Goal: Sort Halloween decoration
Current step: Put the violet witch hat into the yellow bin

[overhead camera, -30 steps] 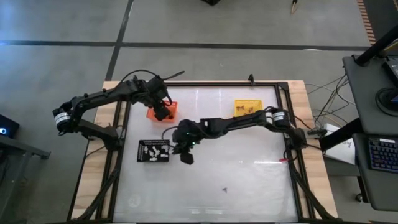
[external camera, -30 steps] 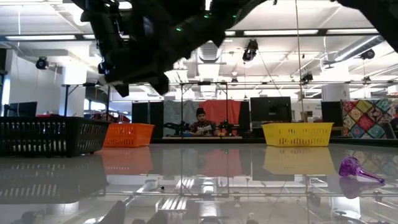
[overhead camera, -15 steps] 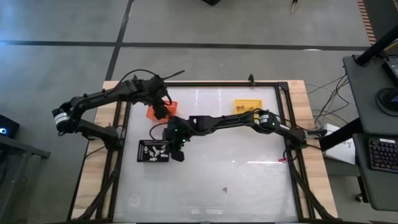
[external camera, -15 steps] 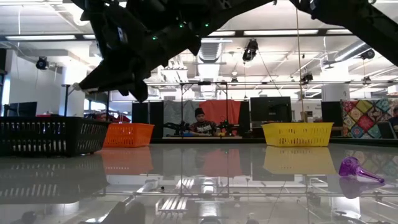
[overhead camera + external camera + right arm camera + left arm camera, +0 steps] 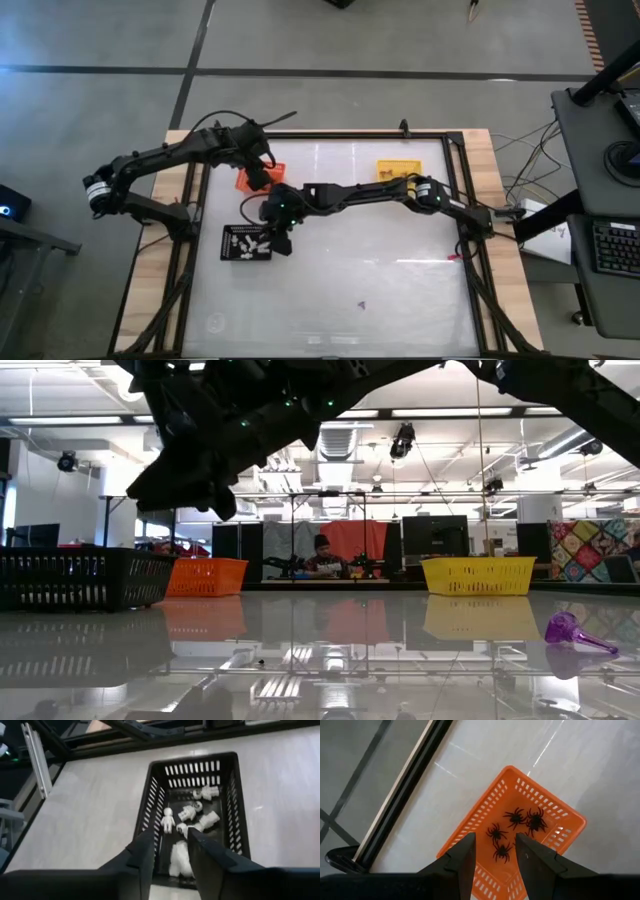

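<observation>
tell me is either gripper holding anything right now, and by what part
Nothing is held. The right gripper hangs open over the black tray, and the left gripper is open over the orange tray.

Both arms crowded the desk's point(image 5: 400, 300) far-left part: the left end effector point(image 5: 262, 180) hung over the orange plastic mesh tray point(image 5: 244, 181), the right end effector point(image 5: 279, 240) over the black plastic mesh tray point(image 5: 232, 250). The yellow plastic mesh tray point(image 5: 397, 171) blocked the far right. The near half lay open except for a small purple trinket point(image 5: 572, 632).
</observation>
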